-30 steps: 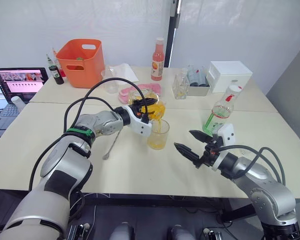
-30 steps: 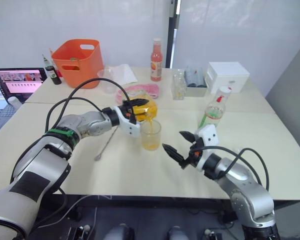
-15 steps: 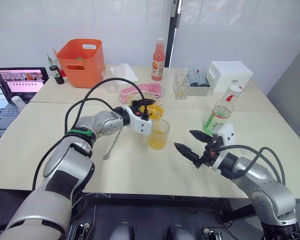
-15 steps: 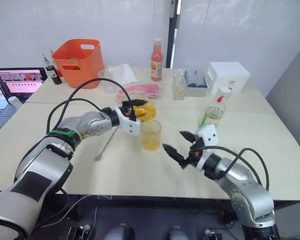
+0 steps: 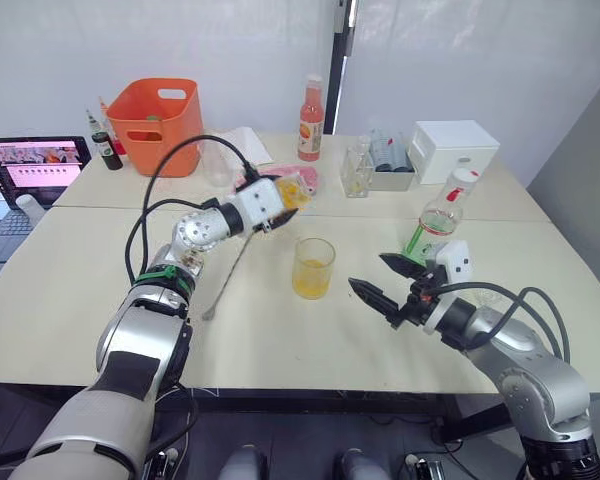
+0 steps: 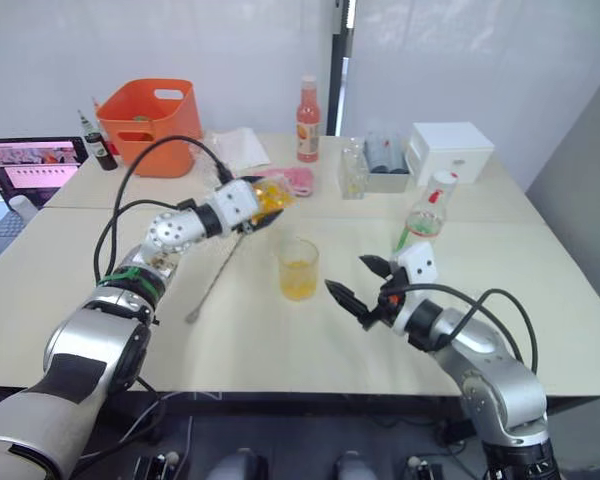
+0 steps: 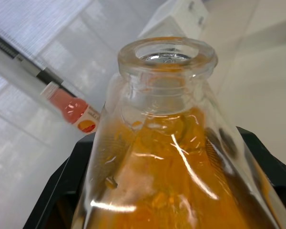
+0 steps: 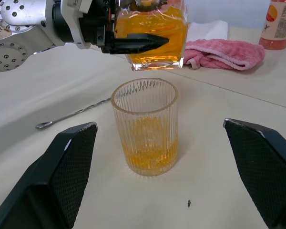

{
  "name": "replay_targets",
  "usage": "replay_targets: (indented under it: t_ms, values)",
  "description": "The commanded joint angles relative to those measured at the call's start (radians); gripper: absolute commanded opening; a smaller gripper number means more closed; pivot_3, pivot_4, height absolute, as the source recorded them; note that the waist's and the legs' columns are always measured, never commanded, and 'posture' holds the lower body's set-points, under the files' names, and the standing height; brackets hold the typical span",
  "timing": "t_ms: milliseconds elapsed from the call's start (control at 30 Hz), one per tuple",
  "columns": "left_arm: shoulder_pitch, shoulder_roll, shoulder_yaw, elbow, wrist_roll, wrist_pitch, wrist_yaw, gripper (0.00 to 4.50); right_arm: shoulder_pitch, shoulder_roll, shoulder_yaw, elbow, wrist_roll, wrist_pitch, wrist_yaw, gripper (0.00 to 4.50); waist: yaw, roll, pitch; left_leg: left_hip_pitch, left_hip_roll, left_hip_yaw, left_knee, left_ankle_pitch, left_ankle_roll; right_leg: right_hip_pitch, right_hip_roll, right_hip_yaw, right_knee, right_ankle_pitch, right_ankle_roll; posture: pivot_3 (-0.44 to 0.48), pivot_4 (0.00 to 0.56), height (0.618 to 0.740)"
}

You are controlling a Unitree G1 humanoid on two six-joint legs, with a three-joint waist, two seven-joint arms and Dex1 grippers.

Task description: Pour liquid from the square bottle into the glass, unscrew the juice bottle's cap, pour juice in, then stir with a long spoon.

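My left hand (image 5: 272, 205) is clamped on the square bottle (image 8: 151, 36), black fingers (image 7: 62, 191) either side of the body, holding it above the surface just behind and to the left of the glass (image 5: 313, 268). Neck is open, no stopper in it. Bottle reads roughly upright from the right wrist view, and about two-thirds full of the liquid (image 7: 162, 181).

Glass stands on the surface (image 5: 280, 340), a shallow band of yellow-orange in the bottom. First pour looks done to me; setting the bottle down seems next.

Right hand (image 5: 380, 289) spread wide and empty, low over the surface just right of the glass, fingers (image 8: 62, 167) framing it. Green-labelled bottle (image 5: 434, 227) upright behind that arm, cap (image 5: 465, 180) on.

Risks I see:
- Open neck, plenty of liquid. Any tilt on the way down slops it over the surface or onto the pink cloth (image 5: 310, 178) lying behind the bottle.
- Smooth glass sides in a two-finger grip; a twist could slip it.
- Long spoon (image 5: 227, 277) lies near the left arm. Landing the bottle base on the stem would leave it rocking.
- Right hand sits close to the glass; a careless swing toward the green-labelled bottle could knock either over.
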State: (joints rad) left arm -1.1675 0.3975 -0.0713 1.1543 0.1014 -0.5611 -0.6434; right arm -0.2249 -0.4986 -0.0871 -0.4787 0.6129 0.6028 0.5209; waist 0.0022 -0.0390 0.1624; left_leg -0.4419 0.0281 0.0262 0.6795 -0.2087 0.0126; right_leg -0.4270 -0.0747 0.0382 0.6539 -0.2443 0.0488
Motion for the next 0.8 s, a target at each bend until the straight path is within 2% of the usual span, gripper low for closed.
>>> replay_targets:
  t_ms: [33,233,400,633,800]
  values:
    - [0.003,0.063,0.127,-0.188,-0.153,0.148,-0.036,2.81,-0.011,-0.015,-0.033,-0.015,0.021,0.007,0.009,4.5,-0.003,0.0,0.0,0.0,0.0,0.0,0.0,0.0,0.0,0.0,0.0,0.0,0.001,0.0,0.0,0.0,0.15,0.715]
    - [0.148,0.144,0.25,-0.493,-0.268,0.512,0.028,2.81,-0.01,-0.038,-0.049,-0.034,0.04,0.03,0.016,4.5,-0.016,0.0,0.0,0.0,0.001,-0.002,0.0,0.0,0.0,-0.001,0.001,0.0,0.003,0.0,0.0,0.0,0.15,0.715]
    - [0.266,0.128,0.358,-0.714,-0.35,0.739,0.169,2.81,0.011,-0.067,-0.066,-0.068,0.079,0.064,0.033,4.5,-0.007,0.0,0.0,0.0,0.0,-0.003,0.001,0.0,0.0,0.0,-0.001,-0.001,0.003,0.0,0.0,0.0,0.15,0.715]
    - [0.417,0.037,0.416,-0.961,-0.356,0.846,0.391,2.81,0.07,-0.101,-0.107,-0.123,0.124,0.097,0.033,4.5,0.01,-0.001,0.0,0.0,0.0,-0.004,0.002,0.0,0.0,0.001,-0.002,-0.001,0.003,0.0,0.0,0.0,0.15,0.715]
    - [0.46,0.001,0.413,-0.989,-0.365,0.857,0.433,2.81,0.077,-0.119,-0.128,-0.139,0.151,0.115,0.021,4.5,0.009,-0.001,0.0,0.0,0.0,-0.004,0.003,0.0,-0.001,0.001,-0.001,-0.001,0.003,0.0,0.0,0.0,0.15,0.715]
